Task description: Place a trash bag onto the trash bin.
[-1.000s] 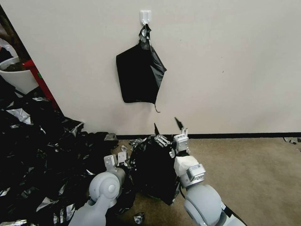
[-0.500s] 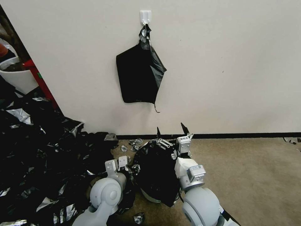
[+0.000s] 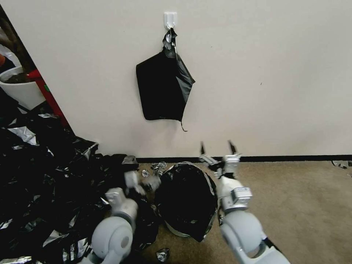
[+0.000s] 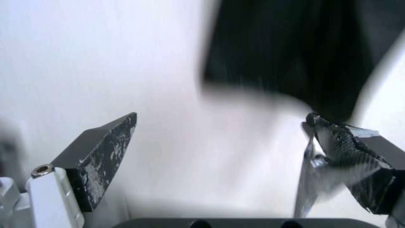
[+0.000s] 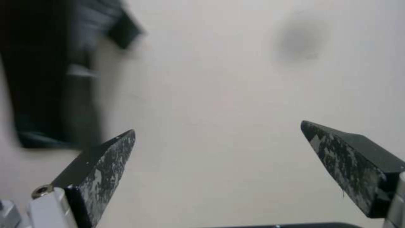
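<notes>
Standing on the carpet near the wall, the trash bin is wrapped in the trash bag, with only a sliver of cream bin showing at its near base. My right gripper sits at the bag's far right edge, fingers spread apart and holding nothing. My left gripper is just left of the bag, fingers also wide apart, with a scrap of black film stuck to one fingertip. A heap of black shreds fills the floor to the left. A flat black pack hangs from a wall hook beyond.
</notes>
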Controlling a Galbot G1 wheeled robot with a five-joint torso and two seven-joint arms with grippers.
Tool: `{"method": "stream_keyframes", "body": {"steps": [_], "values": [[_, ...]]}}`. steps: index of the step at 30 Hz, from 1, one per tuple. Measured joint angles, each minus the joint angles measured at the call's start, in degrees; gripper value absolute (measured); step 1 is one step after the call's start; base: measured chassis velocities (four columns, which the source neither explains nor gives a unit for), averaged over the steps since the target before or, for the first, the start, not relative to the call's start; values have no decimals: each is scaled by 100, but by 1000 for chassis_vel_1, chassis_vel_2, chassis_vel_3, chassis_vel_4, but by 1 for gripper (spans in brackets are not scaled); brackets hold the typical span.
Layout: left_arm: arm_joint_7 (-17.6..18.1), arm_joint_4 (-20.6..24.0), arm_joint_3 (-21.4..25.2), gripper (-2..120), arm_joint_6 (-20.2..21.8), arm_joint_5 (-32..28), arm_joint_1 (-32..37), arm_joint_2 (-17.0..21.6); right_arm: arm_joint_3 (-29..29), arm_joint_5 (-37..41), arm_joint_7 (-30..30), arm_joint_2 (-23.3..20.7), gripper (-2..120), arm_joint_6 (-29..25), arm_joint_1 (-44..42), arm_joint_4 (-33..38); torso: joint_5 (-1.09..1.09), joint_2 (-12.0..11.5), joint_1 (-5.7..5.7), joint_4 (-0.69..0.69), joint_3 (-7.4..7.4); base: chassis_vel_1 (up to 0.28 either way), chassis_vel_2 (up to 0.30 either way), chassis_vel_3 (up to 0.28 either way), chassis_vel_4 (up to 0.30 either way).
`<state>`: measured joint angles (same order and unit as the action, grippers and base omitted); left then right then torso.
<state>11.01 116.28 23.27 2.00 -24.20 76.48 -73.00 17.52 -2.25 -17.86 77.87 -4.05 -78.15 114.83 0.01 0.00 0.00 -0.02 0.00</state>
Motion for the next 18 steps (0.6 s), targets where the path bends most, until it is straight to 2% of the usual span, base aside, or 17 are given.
{"method": "stream_keyframes", "body": {"steps": [1,2,3,4,5,6,7,8,10,18], "values": [[-24,-14,21,100,-16,27,-25,7,38,-15,10,23,100,-6,-7,-13,0,0,0,0,0,0,0,0,0],[-225,-115,165,100,-87,173,-163,75,281,-65,55,164,100,-48,-75,-123,-2,0,0,-1,0,0,0,0,0],[-225,-115,165,100,-87,173,-163,75,281,-65,55,164,100,-48,-75,-123,-2,0,0,-1,0,0,0,0,0],[-412,-186,266,100,-139,271,-190,126,378,-46,66,222,100,-106,-116,-199,0,0,0,0,0,0,0,0,0],[-412,-186,266,100,-139,271,-190,126,378,-46,66,222,100,-106,-116,-199,0,0,0,0,0,0,0,0,0],[-747,-301,382,100,-282,433,-179,184,433,67,69,239,100,-191,-150,-296,-1,0,0,1,0,0,0,0,0],[-747,-301,382,100,-282,433,-179,184,433,67,69,239,100,-191,-150,-296,-1,0,0,1,0,0,0,0,0],[-1029,-404,461,100,-431,600,-150,210,444,197,69,219,100,-249,-162,-375,-2,0,0,3,1,0,0,0,0],[-1208,-470,503,100,-532,725,-128,219,444,272,71,196,100,-275,-165,-415,-2,0,0,3,0,0,0,0,0],[-1223,-477,503,100,-542,729,-123,219,423,289,71,182,100,-277,-162,-417,-2,0,0,2,0,0,0,0,0]]}}
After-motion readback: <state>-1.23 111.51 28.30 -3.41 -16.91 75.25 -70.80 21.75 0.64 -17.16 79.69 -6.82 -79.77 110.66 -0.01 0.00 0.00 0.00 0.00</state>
